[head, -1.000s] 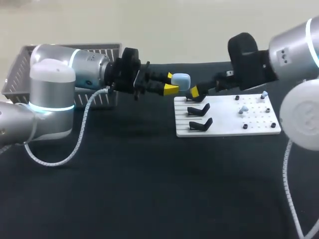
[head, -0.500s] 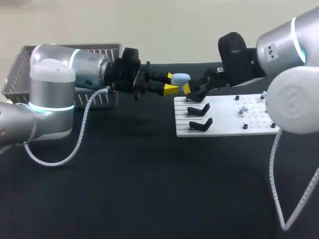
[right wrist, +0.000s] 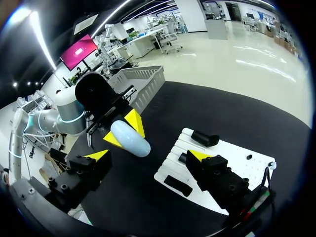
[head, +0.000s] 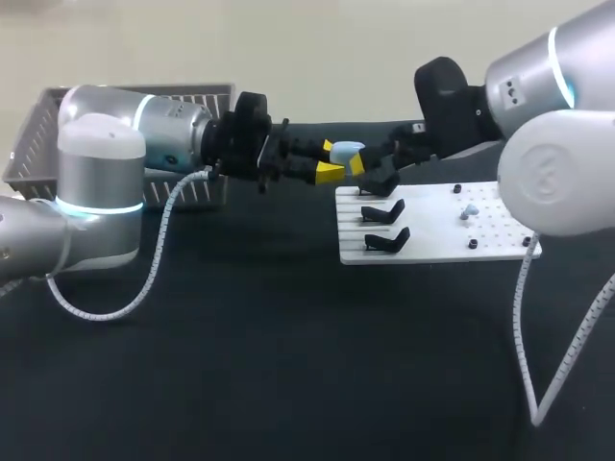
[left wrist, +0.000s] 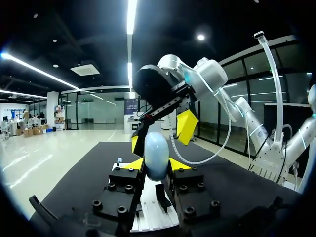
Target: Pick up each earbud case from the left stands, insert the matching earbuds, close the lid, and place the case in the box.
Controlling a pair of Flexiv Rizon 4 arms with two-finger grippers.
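Aloft, the left claw (head: 333, 159) pinches the pale blue case (head: 348, 151) near the white board (head: 437, 230); right claw (right wrist: 149, 155) spread just beside.

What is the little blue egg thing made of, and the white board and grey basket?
The blue case looks like smooth, slightly glossy plastic: it carries a soft highlight. The white board seems matte hard plastic, flat with neat holes, though painted metal is possible. The grey basket looks like moulded plastic with slatted walls.
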